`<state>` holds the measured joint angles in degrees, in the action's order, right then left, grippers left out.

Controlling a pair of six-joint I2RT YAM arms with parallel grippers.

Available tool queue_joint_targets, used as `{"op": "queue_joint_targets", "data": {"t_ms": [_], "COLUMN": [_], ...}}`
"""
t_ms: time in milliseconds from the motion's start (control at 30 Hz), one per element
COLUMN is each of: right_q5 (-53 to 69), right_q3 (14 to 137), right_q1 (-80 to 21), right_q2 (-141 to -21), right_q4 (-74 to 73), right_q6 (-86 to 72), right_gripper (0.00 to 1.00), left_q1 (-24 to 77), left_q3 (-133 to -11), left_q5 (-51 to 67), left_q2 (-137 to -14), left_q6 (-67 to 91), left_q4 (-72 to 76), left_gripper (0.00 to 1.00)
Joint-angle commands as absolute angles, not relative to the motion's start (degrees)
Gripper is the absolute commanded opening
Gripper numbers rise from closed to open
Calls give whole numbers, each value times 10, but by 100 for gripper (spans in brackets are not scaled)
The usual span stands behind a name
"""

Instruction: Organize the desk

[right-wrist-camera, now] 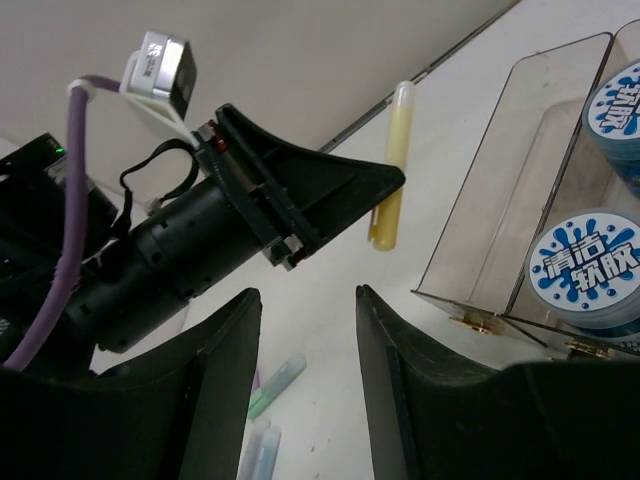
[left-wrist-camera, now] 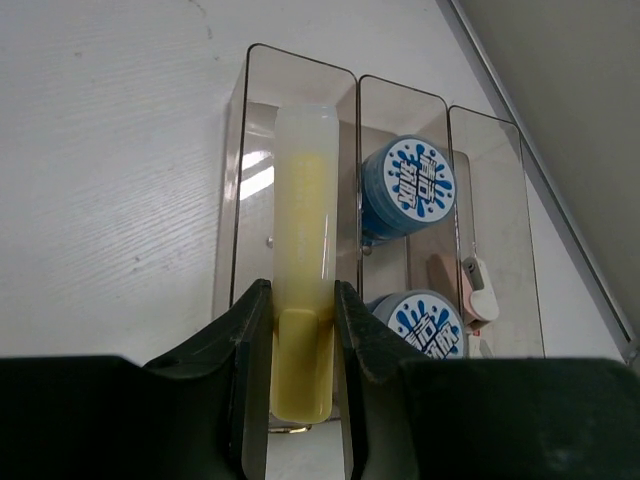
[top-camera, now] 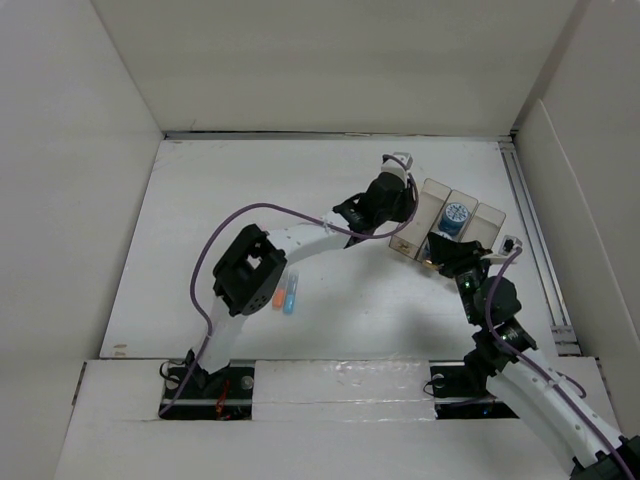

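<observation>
Pinching a yellow tube (left-wrist-camera: pixel 305 180) narrowly, the left fingers (left-wrist-camera: pixel 256 310) are holding it lengthwise over the clear tray (left-wrist-camera: pixel 236 150), end compartment straight ahead of the tips. Blue-lidded tubs (left-wrist-camera: pixel 408 185) are sitting in the next compartment, to their right. The right fingers (right-wrist-camera: pixel 235 340) are standing apart w/ nothing between, tray corner just right of them. White table (left-wrist-camera: pixel 110 150) is lying under both; tube prob. hanging clear of tray floor.

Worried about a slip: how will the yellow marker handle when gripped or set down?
Probably stiff: the marker juts straight though pinched only near one end. Its smooth round barrel may slip if gripped lightly. Set on the flat desk, it would likely roll.
</observation>
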<state>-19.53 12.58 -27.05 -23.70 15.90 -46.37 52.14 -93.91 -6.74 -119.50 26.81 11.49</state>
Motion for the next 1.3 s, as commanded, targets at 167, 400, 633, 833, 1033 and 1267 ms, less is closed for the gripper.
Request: {"op": "queue_joint_targets", "data": {"t_ms": [167, 400, 633, 833, 1033, 1267], "right_q5": [-201, -190, -169, -156, -157, -157], "right_q3": [139, 142, 146, 149, 151, 149], "right_q1": [-266, -266, -266, -266, -266, -266], "right_q2": [-236, -252, -276, -291, -286, -270], "right_q4": [171, 183, 196, 202, 195, 192], "right_q6": [-464, -463, -455, -453, -453, -454], "right_gripper": [48, 48, 48, 49, 49, 45], "left_q1": [512, 512, 512, 512, 506, 495], "left_q3": [-1047, -1057, -977, -897, -920, -875], "left_q5": [-4, 23, 18, -33, 20, -48], "left_q2": [-1258, -1277, -1208, -1111, -1135, -1101], "left_q6": [272, 265, 259, 237, 247, 260], "left_q4": [108, 101, 141, 180, 167, 158], "left_gripper": [0, 5, 24, 35, 30, 33]}}
